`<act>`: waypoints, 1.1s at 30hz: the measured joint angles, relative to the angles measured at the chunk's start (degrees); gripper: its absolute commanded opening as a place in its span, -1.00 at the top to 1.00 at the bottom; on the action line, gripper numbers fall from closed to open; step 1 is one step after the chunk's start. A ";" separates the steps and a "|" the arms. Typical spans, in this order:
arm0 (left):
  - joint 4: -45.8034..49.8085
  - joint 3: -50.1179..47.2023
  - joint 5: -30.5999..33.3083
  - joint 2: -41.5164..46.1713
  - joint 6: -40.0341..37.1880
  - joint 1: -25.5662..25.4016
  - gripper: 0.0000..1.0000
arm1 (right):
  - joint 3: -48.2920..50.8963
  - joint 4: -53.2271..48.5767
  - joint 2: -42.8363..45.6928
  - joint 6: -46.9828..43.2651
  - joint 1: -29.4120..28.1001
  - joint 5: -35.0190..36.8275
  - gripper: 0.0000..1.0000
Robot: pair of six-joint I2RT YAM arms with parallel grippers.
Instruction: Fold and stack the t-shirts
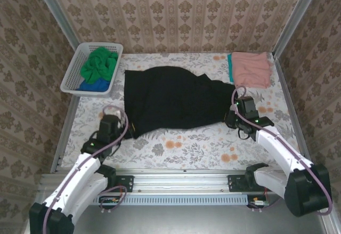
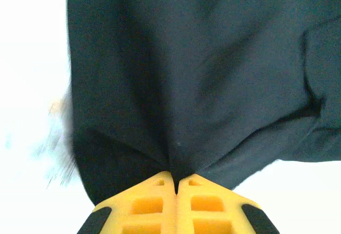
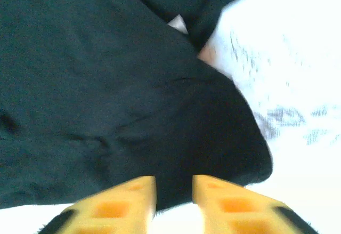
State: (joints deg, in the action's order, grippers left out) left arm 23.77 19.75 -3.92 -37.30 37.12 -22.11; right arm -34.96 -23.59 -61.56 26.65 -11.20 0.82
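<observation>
Spread rumpled across the middle of the floral-print table (image 1: 186, 146): soft black cotton t-shirt (image 1: 170, 98). At its near-left corner, left gripper (image 2: 176, 183), yellow jaws pressed together, pinching a gathered fold of the black cloth. At its right edge, right gripper (image 3: 174, 191), jaws parted, black cloth showing in the gap. Far left, in the white plastic lattice basket (image 1: 71, 72): bright green tee (image 1: 101, 63) over blue tee (image 1: 93, 86). Far right corner: folded salmon pink tee (image 1: 251, 69) atop teal tee (image 1: 229, 66).
</observation>
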 measured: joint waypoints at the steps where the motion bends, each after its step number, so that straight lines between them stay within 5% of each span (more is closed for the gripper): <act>1: 1.29 -1.44 0.68 0.66 0.98 -0.04 1.00 | 0.00 -0.63 -0.28 0.81 0.00 -0.04 0.09; 3: 2.84 -2.32 2.29 1.99 2.27 -0.04 0.95 | -0.02 -0.83 -0.15 1.81 0.00 0.02 -0.16; 4: 2.86 -2.25 3.17 2.47 2.51 -0.04 0.77 | -0.11 -0.83 -0.13 2.36 0.00 0.04 -0.22; 6: 3.37 -1.33 4.50 2.51 2.75 0.00 0.02 | -0.37 -0.85 -0.17 2.64 0.00 0.46 -0.26; 7: 3.72 -0.50 5.01 2.21 2.75 0.02 -0.18 | -0.70 -0.85 -0.37 2.97 0.00 0.87 -0.33; 12: 4.11 3.98 6.99 -0.09 1.79 0.04 -0.42 | -3.69 0.15 -6.80 3.58 0.02 2.60 -0.53; 16: 2.01 8.70 6.95 -5.81 -0.52 0.04 -0.46 | -8.83 1.09 -17.94 3.56 0.02 2.40 -0.33; 20: -3.13 16.00 4.70 -19.85 -3.30 -1.84 -0.40 | -10.47 2.69 -23.87 3.82 -1.33 1.75 0.51; 23: -6.40 21.94 2.86 -31.36 -5.40 -5.92 -0.39 | -10.47 2.89 -24.11 5.07 -4.61 1.73 0.76; 29: -11.89 27.76 -0.46 -42.53 -7.21 -11.67 -0.43 | -14.51 4.37 -23.91 8.07 -20.76 -0.90 0.44; 33: -12.26 26.73 0.22 -41.18 -7.17 -10.69 -0.52 | -17.51 6.45 -23.02 8.39 -26.25 -3.87 -0.13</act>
State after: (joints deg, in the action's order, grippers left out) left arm 11.51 46.48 -3.70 -78.48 29.95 -32.80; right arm -52.47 -17.15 -84.58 35.05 -37.45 -3.05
